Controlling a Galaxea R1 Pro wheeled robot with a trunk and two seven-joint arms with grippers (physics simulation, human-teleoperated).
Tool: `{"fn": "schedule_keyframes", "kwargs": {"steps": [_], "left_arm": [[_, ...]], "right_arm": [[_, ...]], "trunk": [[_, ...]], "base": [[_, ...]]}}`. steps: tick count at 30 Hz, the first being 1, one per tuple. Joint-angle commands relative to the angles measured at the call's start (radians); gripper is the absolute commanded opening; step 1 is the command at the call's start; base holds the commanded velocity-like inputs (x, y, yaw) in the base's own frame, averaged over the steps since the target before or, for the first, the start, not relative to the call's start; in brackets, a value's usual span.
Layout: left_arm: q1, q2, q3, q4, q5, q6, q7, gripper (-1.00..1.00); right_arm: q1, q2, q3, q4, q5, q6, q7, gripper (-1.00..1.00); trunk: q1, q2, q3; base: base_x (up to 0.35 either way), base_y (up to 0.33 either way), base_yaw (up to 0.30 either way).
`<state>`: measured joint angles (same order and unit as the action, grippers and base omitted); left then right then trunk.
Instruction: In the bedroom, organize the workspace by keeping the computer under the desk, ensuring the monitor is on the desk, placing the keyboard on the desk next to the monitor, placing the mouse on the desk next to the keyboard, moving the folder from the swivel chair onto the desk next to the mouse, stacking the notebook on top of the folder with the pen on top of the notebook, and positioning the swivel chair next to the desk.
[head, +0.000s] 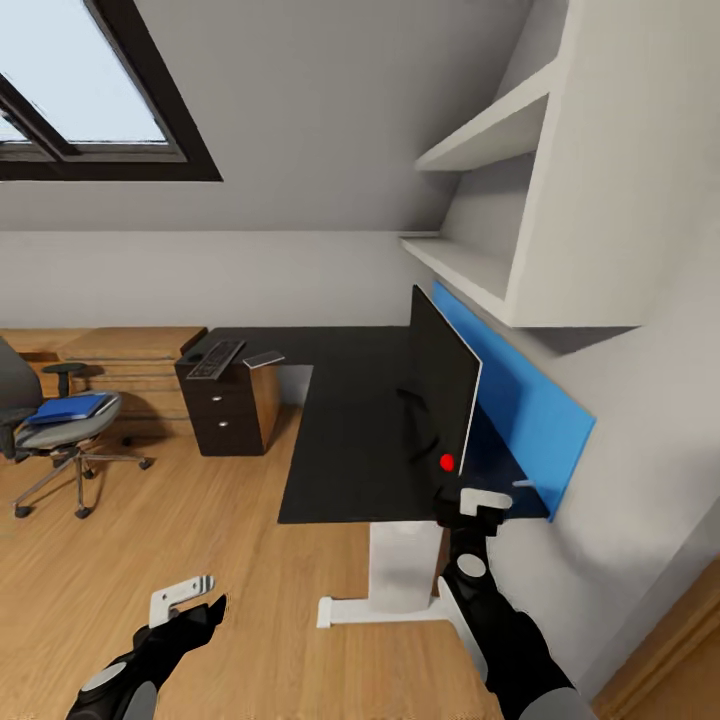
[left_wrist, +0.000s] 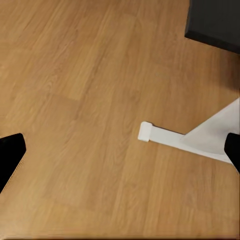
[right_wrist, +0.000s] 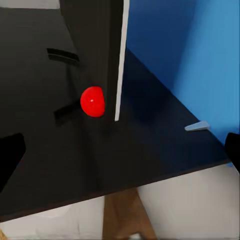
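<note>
Monitor (head: 441, 385) stands upright on the desk (head: 340, 440), seen edge-on, near the blue wall panel (head: 520, 400); a red dot (head: 447, 462) marks its lower corner. Right gripper (head: 484, 500) sits at the desk's near edge just beside that corner, fingers apart, touching nothing; the right wrist view adds the screen's white rear edge (right_wrist: 121, 60). Keyboard (head: 215, 359) and notebook (head: 263, 359) lie at the desk's far end above the drawer unit (head: 228, 412). Folder (head: 68, 408) rests on the swivel chair (head: 50, 425), well apart from the desk. Left gripper (head: 188, 598) hangs open over the floor (head: 150, 540); its wrist view shows the white desk foot (left_wrist: 165, 135).
</note>
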<state>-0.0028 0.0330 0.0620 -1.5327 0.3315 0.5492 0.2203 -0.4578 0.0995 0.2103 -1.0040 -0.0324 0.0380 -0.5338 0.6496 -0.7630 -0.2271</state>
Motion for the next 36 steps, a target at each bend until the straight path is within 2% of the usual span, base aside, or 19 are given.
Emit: {"fn": "schedule_keyframes", "kwargs": {"steps": [1,5,10,12,14,16,18,20,21,24,25,30,31,35,36], "left_arm": [[0.000,0.001,-0.001,-0.001,0.011,0.003,0.008,1.00],[0.000,0.000,-0.002,0.008,0.012,0.004,0.008,1.00],[0.000,-0.001,-0.004,0.051,0.012,0.004,0.008,1.00],[0.000,-0.002,-0.005,0.086,0.012,0.004,0.007,1.00],[0.000,-0.003,-0.006,0.112,0.012,0.003,0.006,1.00],[0.000,-0.004,-0.009,0.202,0.010,-0.005,0.005,1.00],[0.000,-0.004,-0.011,0.292,0.009,-0.044,0.002,1.00],[0.000,-0.003,-0.012,0.375,0.009,-0.112,0.000,1.00],[0.000,-0.003,-0.014,0.431,0.009,-0.166,-0.001,1.00],[0.000,-0.003,-0.018,0.515,0.008,-0.244,-0.003,1.00],[0.000,-0.002,-0.028,0.589,0.008,-0.307,-0.004,1.00],[0.000,0.000,-0.055,0.725,0.008,-0.430,-0.004,1.00],[0.000,0.000,-0.056,0.743,0.008,-0.447,-0.005,1.00],[0.000,-0.001,-0.061,0.871,0.007,-0.605,-0.005,1.00],[0.000,0.000,-0.061,0.879,0.008,-0.618,-0.005,1.00]], "right_arm": [[-0.001,0.000,0.003,-0.001,-0.003,0.003,-0.002,1.00],[-0.001,0.001,0.004,0.016,-0.003,0.000,0.007,1.00],[-0.001,0.003,0.006,0.100,-0.003,-0.021,0.011,1.00],[-0.001,0.014,0.007,0.167,-0.001,-0.073,0.031,1.00],[-0.001,0.020,0.007,0.188,-0.001,-0.092,0.043,1.00],[-0.001,0.028,0.007,0.212,0.000,-0.113,0.064,1.00],[-0.001,0.031,0.005,0.226,-0.001,-0.119,0.072,1.00],[-0.001,0.031,0.003,0.267,-0.002,-0.123,0.082,1.00],[-0.001,0.032,0.003,0.326,-0.003,-0.129,0.092,1.00],[-0.001,0.032,0.004,0.450,-0.004,-0.159,0.113,1.00],[-0.001,0.033,0.005,0.589,-0.003,-0.234,0.142,1.00],[-0.001,0.036,0.004,0.888,0.002,-0.473,0.226,1.00],[-0.001,0.035,0.004,0.909,0.002,-0.489,0.234,1.00],[-0.001,0.037,0.002,0.987,0.001,-0.551,0.278,1.00],[-0.001,0.037,0.002,0.991,0.000,-0.554,0.281,1.00]], "trunk": [[0.000,-0.001,-0.001],[0.000,-0.001,-0.001],[0.000,-0.001,-0.001],[0.000,-0.001,-0.001],[0.000,-0.001,-0.001],[0.000,-0.001,-0.001],[0.000,-0.001,-0.001],[0.000,-0.001,-0.001],[0.000,-0.001,-0.001],[0.000,-0.001,-0.001],[0.000,-0.001,-0.001],[0.000,-0.001,-0.001],[0.000,-0.001,-0.001],[0.000,-0.001,-0.001],[0.000,-0.001,-0.001]], "base": [[-0.209,0.276,0.000],[-0.153,0.298,0.000],[-0.085,0.320,0.000],[-0.077,0.322,0.000],[-0.075,0.323,0.000],[-0.074,0.324,0.000],[-0.053,0.325,0.000],[-0.027,0.326,0.000],[-0.016,0.329,0.000],[-0.010,0.332,0.000],[-0.004,0.337,0.000],[0.020,0.339,0.000],[0.058,0.341,0.000],[0.107,0.335,0.000],[0.167,0.319,0.029]]}}
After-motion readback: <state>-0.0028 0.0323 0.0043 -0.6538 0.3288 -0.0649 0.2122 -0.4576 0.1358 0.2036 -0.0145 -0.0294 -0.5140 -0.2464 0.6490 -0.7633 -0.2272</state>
